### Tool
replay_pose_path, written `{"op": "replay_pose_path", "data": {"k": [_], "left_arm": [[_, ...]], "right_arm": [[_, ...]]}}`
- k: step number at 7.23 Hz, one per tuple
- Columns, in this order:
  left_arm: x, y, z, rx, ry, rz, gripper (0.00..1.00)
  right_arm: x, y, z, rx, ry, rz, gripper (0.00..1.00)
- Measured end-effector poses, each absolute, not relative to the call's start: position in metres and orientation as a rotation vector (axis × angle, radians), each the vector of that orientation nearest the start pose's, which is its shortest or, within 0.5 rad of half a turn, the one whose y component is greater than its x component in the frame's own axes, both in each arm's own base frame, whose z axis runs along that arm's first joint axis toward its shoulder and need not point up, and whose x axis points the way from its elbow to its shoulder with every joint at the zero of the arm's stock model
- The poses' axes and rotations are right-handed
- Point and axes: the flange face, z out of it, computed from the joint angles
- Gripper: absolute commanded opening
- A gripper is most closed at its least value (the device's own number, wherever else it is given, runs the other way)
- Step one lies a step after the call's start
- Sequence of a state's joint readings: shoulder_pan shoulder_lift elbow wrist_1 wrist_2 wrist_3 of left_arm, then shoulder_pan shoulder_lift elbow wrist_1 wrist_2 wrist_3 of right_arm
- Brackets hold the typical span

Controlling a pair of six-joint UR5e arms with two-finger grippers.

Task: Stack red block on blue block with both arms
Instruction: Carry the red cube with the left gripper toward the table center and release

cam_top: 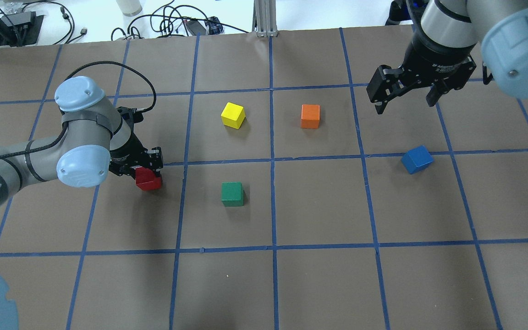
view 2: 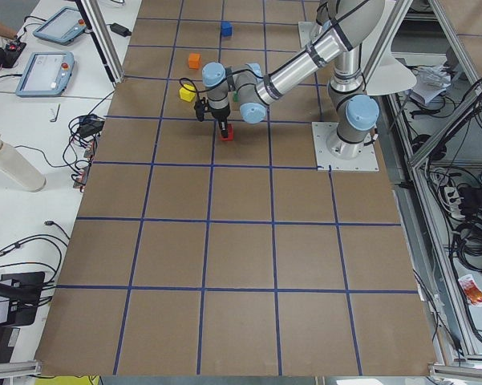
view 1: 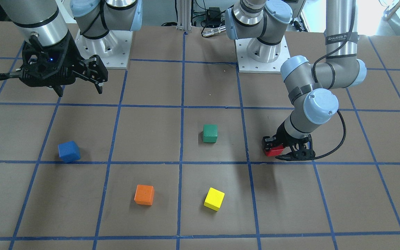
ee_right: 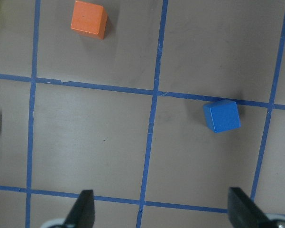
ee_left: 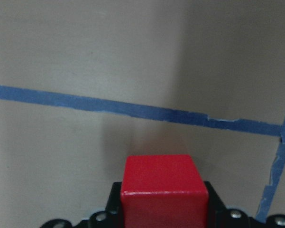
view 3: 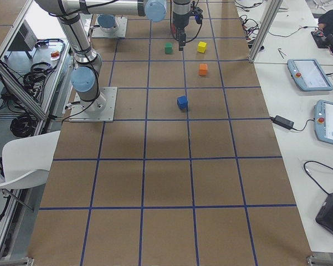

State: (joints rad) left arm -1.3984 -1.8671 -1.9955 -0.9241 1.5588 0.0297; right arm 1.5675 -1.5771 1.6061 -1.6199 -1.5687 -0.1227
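So, biggest first: the brown table (cam_top: 291,284) is taped into a grid of blue lines, and both arms are out over it. The left arm (cam_top: 80,137) reaches in low on the left side, elbow bent, wrist pointing down at the surface. The right arm (cam_top: 447,23) hangs high over the far right part of the table.

The right gripper (cam_top: 404,98) is spread wide with nothing between its fingers, and its blue light is on. It's well apart from the blue block, up above and a bit farther out. The left gripper (view 1: 280,148) is clamped on the red block (cam_top: 148,179), one finger on each side. The left wrist view shows the cube wedged right between the black fingers. That block is on the left side, just near of a tape line. I honestly can't tell if it's sitting on the table or just off it.

The blue block (cam_top: 416,159) is over on the right, alone on the table, turned at an angle to the grid with one edge right up against a tape line.

The other cubes sit in the middle. Green (cam_top: 232,194) is closest to the robot, roughly between red and blue. Yellow (cam_top: 233,115) and orange (cam_top: 310,116) are farther out, yellow on the left, orange on the right.
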Motion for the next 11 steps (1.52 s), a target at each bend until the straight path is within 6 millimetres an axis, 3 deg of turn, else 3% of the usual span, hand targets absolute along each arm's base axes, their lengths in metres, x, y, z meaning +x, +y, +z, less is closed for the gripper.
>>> {"op": "replay_pose_path", "data": {"k": [1, 2, 4, 6, 7, 8, 9, 10, 11], "left_arm": [[-0.059, -0.534, 0.223, -0.178, 3.151, 0.07, 0.0], [-0.094, -0.546, 0.249, -0.078, 3.152, 0.03, 0.0], [-0.191, -0.563, 0.286, 0.092, 3.155, -0.058, 0.0], [-0.292, -0.552, 0.282, 0.091, 3.192, -0.06, 0.0], [-0.328, -0.543, 0.269, 0.127, 3.193, -0.041, 0.0], [-0.345, -0.541, 0.251, 0.145, 3.191, -0.031, 0.03], [-0.352, -0.544, 0.233, 0.155, 3.188, -0.031, 0.63], [-0.356, -0.547, 0.218, 0.159, 3.185, -0.03, 1.0], [-0.357, -0.549, 0.209, 0.158, 3.184, -0.03, 1.0]], "right_arm": [[0.132, -0.492, 0.479, -0.186, 3.136, -0.035, 1.0], [0.131, -0.492, 0.48, -0.184, 3.136, -0.042, 1.0], [0.131, -0.493, 0.48, -0.183, 3.137, -0.047, 1.0], [0.13, -0.493, 0.48, -0.181, 3.138, -0.047, 1.0], [0.13, -0.493, 0.48, -0.179, 3.138, -0.045, 1.0], [0.13, -0.493, 0.478, -0.179, 3.138, -0.038, 1.0], [0.13, -0.493, 0.476, -0.18, 3.136, -0.023, 1.0], [0.131, -0.493, 0.475, -0.18, 3.134, -0.016, 1.0], [0.131, -0.494, 0.474, -0.179, 3.134, -0.013, 1.0]]}}
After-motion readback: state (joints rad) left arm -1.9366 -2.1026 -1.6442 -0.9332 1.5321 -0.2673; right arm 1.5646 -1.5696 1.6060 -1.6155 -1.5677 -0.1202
